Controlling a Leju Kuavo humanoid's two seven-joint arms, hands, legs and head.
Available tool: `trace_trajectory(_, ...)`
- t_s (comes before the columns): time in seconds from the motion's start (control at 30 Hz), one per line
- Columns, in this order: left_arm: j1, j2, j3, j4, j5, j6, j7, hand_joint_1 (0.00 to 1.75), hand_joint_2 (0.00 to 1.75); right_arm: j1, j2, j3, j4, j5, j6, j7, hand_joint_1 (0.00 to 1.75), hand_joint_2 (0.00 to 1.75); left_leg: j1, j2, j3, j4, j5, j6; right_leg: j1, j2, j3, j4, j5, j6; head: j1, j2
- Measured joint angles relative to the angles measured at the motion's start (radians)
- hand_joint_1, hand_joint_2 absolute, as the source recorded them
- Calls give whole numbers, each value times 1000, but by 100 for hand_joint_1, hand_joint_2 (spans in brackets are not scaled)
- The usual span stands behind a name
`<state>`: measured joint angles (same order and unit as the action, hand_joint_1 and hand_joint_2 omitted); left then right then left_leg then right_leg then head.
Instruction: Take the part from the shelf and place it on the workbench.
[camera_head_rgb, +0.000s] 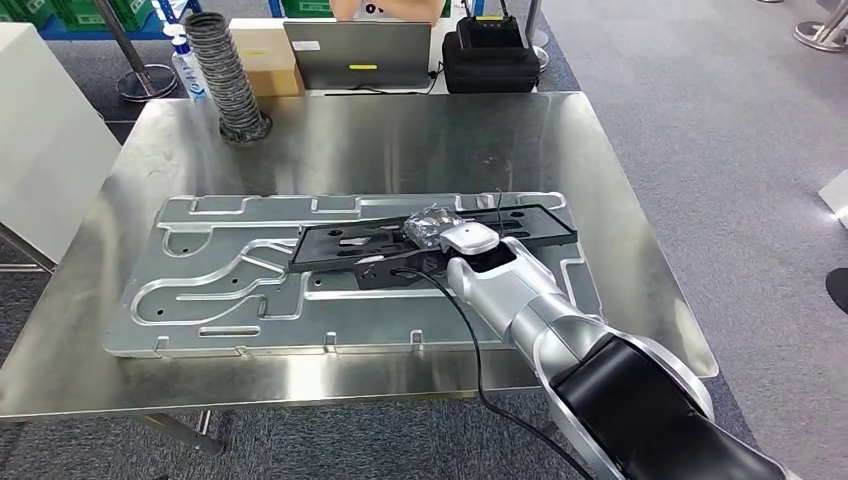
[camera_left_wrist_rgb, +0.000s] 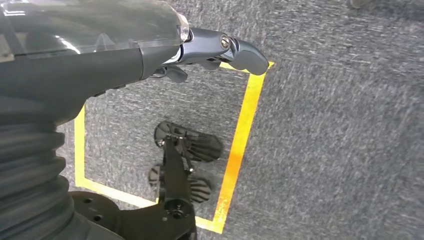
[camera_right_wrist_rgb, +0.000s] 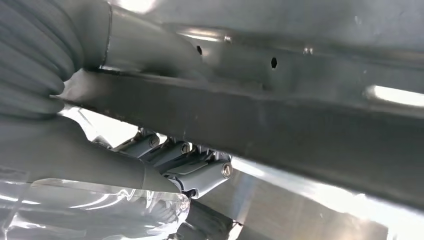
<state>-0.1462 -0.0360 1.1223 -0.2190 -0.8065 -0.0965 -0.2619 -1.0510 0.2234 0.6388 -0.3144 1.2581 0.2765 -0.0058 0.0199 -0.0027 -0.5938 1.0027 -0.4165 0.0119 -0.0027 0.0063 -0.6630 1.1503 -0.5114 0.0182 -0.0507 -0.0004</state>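
Observation:
A long flat black part (camera_head_rgb: 545, 224) lies slantwise across a large grey aluminium plate (camera_head_rgb: 220, 290) on the steel workbench (camera_head_rgb: 380, 140). My right hand (camera_head_rgb: 441, 233), wrapped in clear plastic, rests on the middle of the part. In the right wrist view its fingers (camera_right_wrist_rgb: 200, 172) curl under the edge of the black part (camera_right_wrist_rgb: 300, 130), so it grips the part. My left hand (camera_left_wrist_rgb: 215, 50) hangs at my side over grey carpet, fingers loosely apart and holding nothing.
At the bench's far edge stand a coiled ribbed hose (camera_head_rgb: 225, 75), a cardboard box (camera_head_rgb: 265, 58), a laptop (camera_head_rgb: 357, 52) and a black case (camera_head_rgb: 490, 58). A person (camera_head_rgb: 385, 8) sits behind the laptop. A white cabinet (camera_head_rgb: 45, 130) stands on the left. Yellow floor tape (camera_left_wrist_rgb: 245, 125) runs below my left hand.

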Motion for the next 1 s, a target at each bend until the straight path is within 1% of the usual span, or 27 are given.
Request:
trace_trajectory(0.03, 0, 0, 0, 0, 1, -1, -2, 0, 175, 3, -1, 0, 5, 1, 4, 4, 0, 0, -1, 0, -1, 0, 0, 2, -1, 0, -32, 70, -33, 3, 0, 0)
trace_trajectory(0.07, 1, 0, 0, 0, 1, -2, -4, 0, 175, 6, -3, 1, 9, 3, 7, 7, 0, 0, -1, 0, -2, 0, 1, 4, -3, -1, -57, 126, -54, 5, 0, 0)
trace_trajectory(0.1, 1, 0, 0, 0, 1, -2, -6, 0, 175, 10, -4, 2, 13, 4, 7, 9, 0, 0, -2, 0, -2, 0, 2, 4, -3, -1, -66, 150, -57, 5, 0, 0)
trace_trajectory(0.13, 1, -1, 0, 0, 1, 0, -7, 0, 175, 13, -5, 2, 16, 5, 5, 10, 0, 0, -3, 0, -3, 0, 3, 4, -2, -1, -55, 134, -42, 3, 0, 0)
trace_trajectory(0.17, 1, -1, 0, 0, 1, 1, -8, 0, 131, 15, -5, 2, 18, 6, 1, 10, 0, 0, -4, 0, -3, 0, 4, 4, -1, -1, -23, 77, -14, -3, 0, 0)
trace_trajectory(0.2, 1, -3, 0, 0, 0, 2, -11, 0, 87, 15, -5, 2, 18, 7, -5, 10, 0, 0, -6, 0, -2, 0, 5, 3, 2, -2, 22, 0, 16, -13, 0, 0)
trace_trajectory(0.23, 1, -6, -1, 0, -1, 3, -14, 0, 44, 14, -6, 2, 19, 8, -14, 10, 0, 0, -9, 0, -2, 0, 7, 0, 6, -4, 60, -71, 38, -24, 0, 0)
trace_trajectory(0.27, 0, -9, -1, 0, -2, 4, -19, 0, 0, 14, -6, 2, 19, 8, -23, 9, 0, 0, -9, -1, -2, 0, 8, -4, 10, -5, 87, -121, 52, -34, 0, 0)
trace_trajectory(0.3, -1, -12, -2, 0, -4, 4, -24, 0, 0, 16, -6, 2, 20, 8, -33, 6, 0, 0, -8, -1, -3, 0, 11, -9, 15, -6, 98, -146, 57, -41, 0, 0)
trace_trajectory(0.33, -1, -13, -3, 0, -6, 5, -27, 0, 0, 20, -6, 2, 21, 8, -46, 2, 0, 0, -7, -1, -3, -2, 13, -15, 17, -5, 96, -150, 60, -44, -1, 0)
trace_trajectory(0.4, -3, -13, -8, 0, -10, 7, -31, 0, 0, 26, -6, 2, 22, 9, -71, -8, 0, 0, -7, 0, -6, -3, 14, -26, 13, -4, 99, -165, 75, -47, -1, 0)
trace_trajectory(0.43, -3, -13, -10, 0, -11, 7, -31, 0, 0, 29, -6, 2, 23, 9, -84, -14, 0, 0, -7, 0, -14, 12, 1, -31, 9, -4, 100, -174, 83, -49, -1, 0)
trace_trajectory(0.47, -4, -13, -12, 0, -12, 7, -31, 0, 0, 32, -5, 2, 23, 9, -100, -22, 0, 0, -8, 0, -30, 49, -24, -35, 5, -5, 101, -182, 90, -51, -1, 0)
trace_trajectory(0.53, -3, -13, -13, 0, -14, 8, -28, 0, 0, 40, -5, 2, 23, 5, -145, -51, 0, 0, -4, 0, -86, 175, -92, -42, 4, -6, 96, -184, 95, -53, -1, 0)
trace_trajectory(0.57, -2, -13, -13, 0, -14, 8, -27, 0, 0, 46, -5, 1, 23, 0, -174, -73, 0, 0, -3, 0, -112, 236, -117, -46, 4, -6, 94, -183, 95, -53, -1, 0)
trace_trajectory(0.6, -1, -13, -13, 0, -14, 9, -26, 0, 0, 52, -4, 0, 22, -7, -206, -96, 0, 0, -2, 0, -126, 270, -124, -49, 4, -6, 91, -180, 95, -53, -1, 0)
trace_trajectory(0.63, -1, -12, -13, 0, -14, 9, -25, 0, 0, 57, -4, -1, 19, -14, -238, -118, 0, 0, 0, 0, -122, 265, -112, -51, 4, -6, 89, -177, 94, -51, -1, 0)
trace_trajectory(0.67, 0, -12, -13, 0, -13, 9, -25, 0, 0, 60, -2, -3, 15, -23, -270, -140, 0, 0, 1, 0, -99, 220, -83, -52, 3, -5, 88, -171, 92, -49, -1, 0)
trace_trajectory(0.7, -1, -11, -13, 0, -13, 8, -25, 0, 0, 61, -1, -7, 8, -34, -306, -164, 0, 0, 2, 0, -64, 150, -49, -52, 2, -5, 87, -165, 88, -46, -1, 0)
trace_trajectory(0.73, -1, -11, -13, 0, -12, 8, -25, 0, 0, 61, 0, -12, -1, -47, -346, -190, 0, 0, 1, 0, -30, 83, -25, -50, 3, -4, 84, -157, 83, -41, -1, 0)
trace_trajectory(0.77, -1, -11, -13, 0, -12, 7, -25, 0, 0, 61, 0, -20, -11, -64, -391, -222, 0, 0, 0, -1, -7, 36, -11, -45, 5, -4, 81, -151, 80, -37, -1, 0)
trace_trajectory(0.8, -1, -11, -13, 0, -11, 6, -26, 0, 0, 62, 0, -28, -24, -81, -436, -254, 0, 0, -2, -1, 3, 13, -9, -39, 7, -3, 77, -146, 77, -32, -1, 0)
trace_trajectory(0.83, 0, -11, -13, 0, -10, 5, -26, 0, 0, 64, -1, -39, -40, -99, -479, -285, 0, 0, -4, -2, 4, 10, -13, -32, 8, -3, 73, -144, 77, -28, -1, 0)
trace_trajectory(0.9, 4, -11, -13, 0, -6, 3, -27, 0, 0, 67, -6, -64, -78, -126, -536, -330, 0, 0, -2, -2, 1, 9, -9, -19, 7, -3, 71, -140, 74, -18, -1, 0)
trace_trajectory(0.93, 5, -11, -13, 0, -4, 2, -28, 0, 0, 68, -10, -77, -97, -135, -548, -342, 0, 0, -1, -2, 1, 7, -7, -13, 6, -3, 65, -126, 63, -12, -1, 0)
trace_trajectory(0.97, 5, -11, -13, 0, -3, 2, -28, 0, 0, 68, -14, -88, -113, -140, -555, -349, 0, 0, 1, -2, 1, 4, -6, -8, 4, -3, 50, -94, 42, -6, -1, 0)
trace_trajectory(1.0, 6, -11, -13, 0, -2, 2, -29, 0, 0, 71, -19, -98, -128, -144, -565, -355, 0, 0, 1, -1, 1, 4, -5, -4, 2, -3, 24, -40, 13, -2, -1, 0)
